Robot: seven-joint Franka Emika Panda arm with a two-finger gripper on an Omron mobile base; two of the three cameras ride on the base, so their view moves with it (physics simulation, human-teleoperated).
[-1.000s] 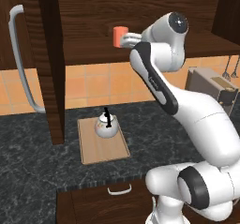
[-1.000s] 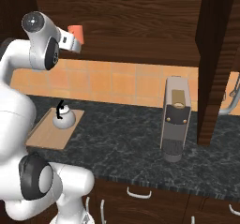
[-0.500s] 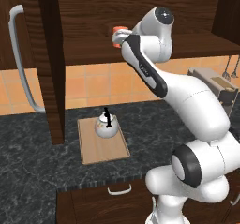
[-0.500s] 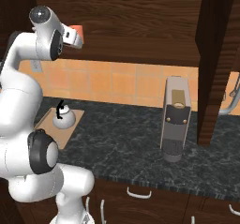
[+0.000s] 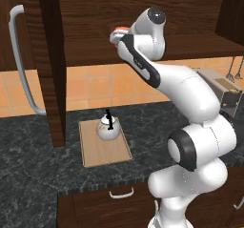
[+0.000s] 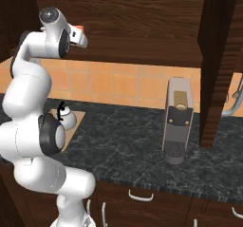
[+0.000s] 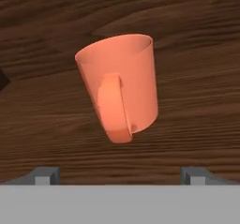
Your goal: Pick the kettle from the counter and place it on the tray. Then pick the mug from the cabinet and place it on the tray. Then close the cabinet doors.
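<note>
Kitchen setting: dark marbled counter (image 5: 28,146) under an orange tiled wall, with a dark wood cabinet (image 5: 95,12) above.

Left base view: the tray (image 5: 95,153) lies flat on the counter near picture centre, short side toward the camera. The kettle (image 5: 107,129) stands upright on the tray's far half, black handle up. One cabinet door (image 5: 50,69) stands open at 9 o'clock from the kettle, and its curved silver handle (image 5: 21,65) shows at the picture's left edge. A grey coffee machine sits on the counter at 3 o'clock, partly behind the arm.

Right base view: a tall grey appliance (image 6: 177,121) stands on the counter right of centre. The second door (image 6: 216,64) hangs open at 3 o'clock from it. The kettle shows at 9 o'clock, partly hidden by the arm.

The arm reaches up to the cabinet shelf. The mug (image 7: 119,85) is on the shelf, directly ahead of the gripper (image 7: 120,176); in the hand view its handle faces the camera. The fingers are spread wide, one tip at each lower corner of that view, and both are apart from the mug. Nothing is held.
</note>
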